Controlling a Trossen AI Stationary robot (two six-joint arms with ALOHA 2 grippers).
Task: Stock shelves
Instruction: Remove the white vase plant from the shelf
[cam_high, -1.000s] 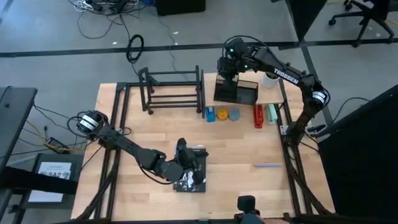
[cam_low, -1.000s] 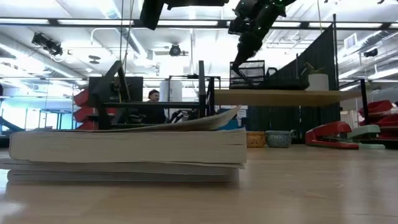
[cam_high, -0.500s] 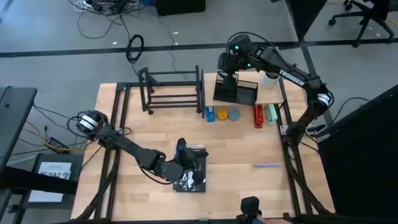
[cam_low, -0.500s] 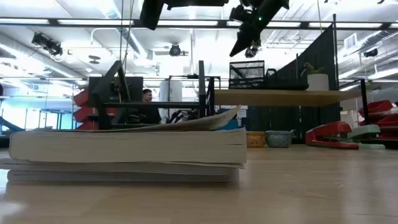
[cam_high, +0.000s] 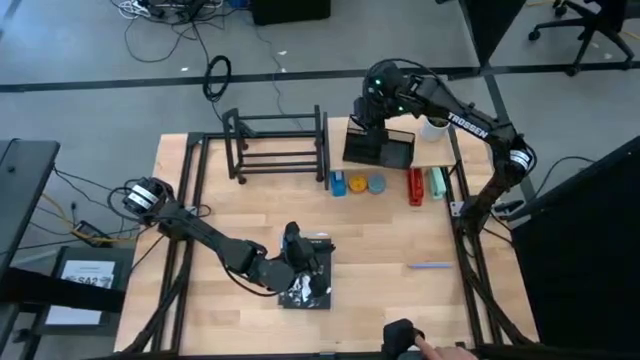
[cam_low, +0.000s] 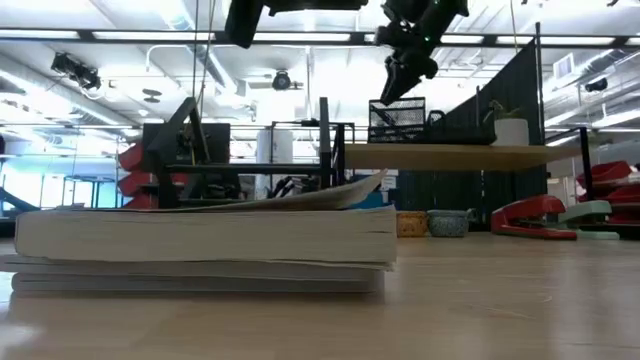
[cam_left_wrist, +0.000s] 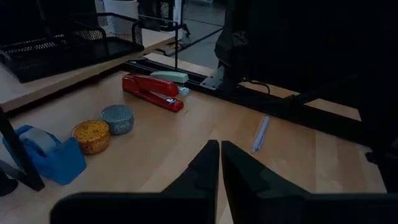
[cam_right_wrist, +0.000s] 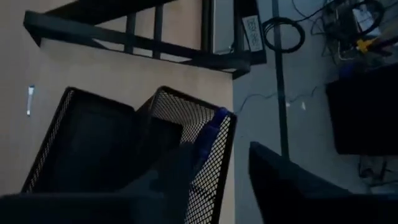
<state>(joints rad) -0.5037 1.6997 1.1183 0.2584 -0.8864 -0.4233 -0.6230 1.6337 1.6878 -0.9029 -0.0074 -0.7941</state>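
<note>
Light wooden table (cam_high: 400, 250) carrying: black tube rack (cam_high: 277, 143), wooden plank shelf (cam_high: 432, 152) with mesh organizer (cam_high: 380, 148) and white cup (cam_high: 434, 127) on top, blue tape dispenser (cam_high: 339, 184), 2 small tins (cam_high: 367, 185), red stapler (cam_high: 415, 187), green stapler (cam_high: 436, 182), pen (cam_high: 430, 265), book (cam_low: 205, 245).

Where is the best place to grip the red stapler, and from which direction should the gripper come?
Probably the middle of the red stapler, from straight above, fingers closing across its narrow width. It lies flat on the table, long and slim, with the green stapler close alongside, so clearance on that side is small.
</note>
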